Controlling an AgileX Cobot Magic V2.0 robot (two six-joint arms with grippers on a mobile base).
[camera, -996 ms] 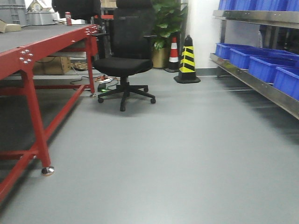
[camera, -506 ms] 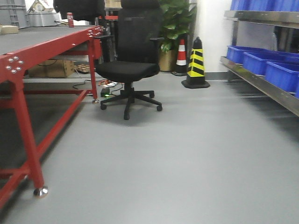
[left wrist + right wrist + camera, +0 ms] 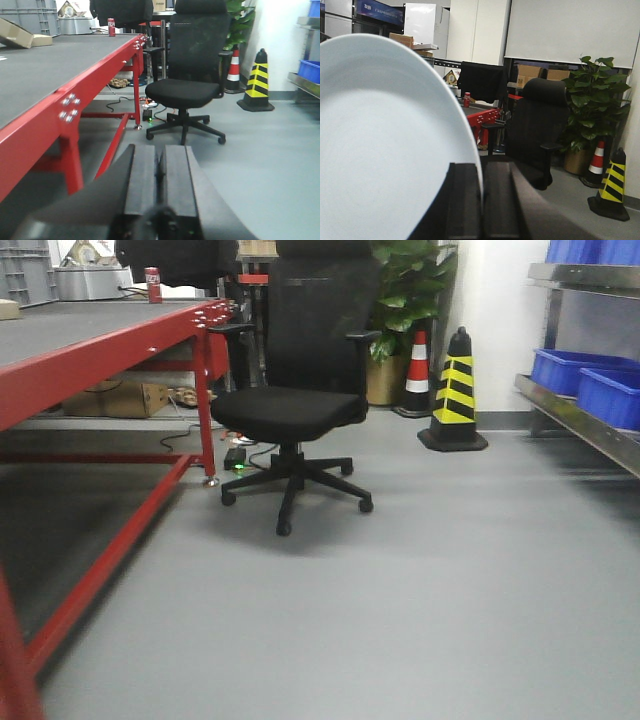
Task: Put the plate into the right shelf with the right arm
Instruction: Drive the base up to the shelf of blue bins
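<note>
The plate (image 3: 380, 140) is white and stands on edge, filling the left half of the right wrist view. My right gripper (image 3: 481, 167) is shut on its rim, with one black finger (image 3: 465, 195) in front of the plate face and the other behind. In the left wrist view, my left gripper (image 3: 161, 150) is shut with nothing in it and hangs above the floor beside the red table. The right shelf (image 3: 590, 430) shows at the far right of the front view, with a steel rail and blue bins (image 3: 585, 375). Neither arm appears in the front view.
A red-framed table (image 3: 100, 350) runs along the left. A black office chair (image 3: 300, 410) stands mid-floor ahead. Behind it are a yellow-black cone (image 3: 455, 395), a red-white cone (image 3: 417, 370) and a potted plant (image 3: 410, 290). Grey floor (image 3: 450, 600) lies between chair and shelf.
The front view has shifted. The chair and cones now look larger and sit further right. The shelf has slid towards the right edge, and the foot of the table's near leg has left the view.
</note>
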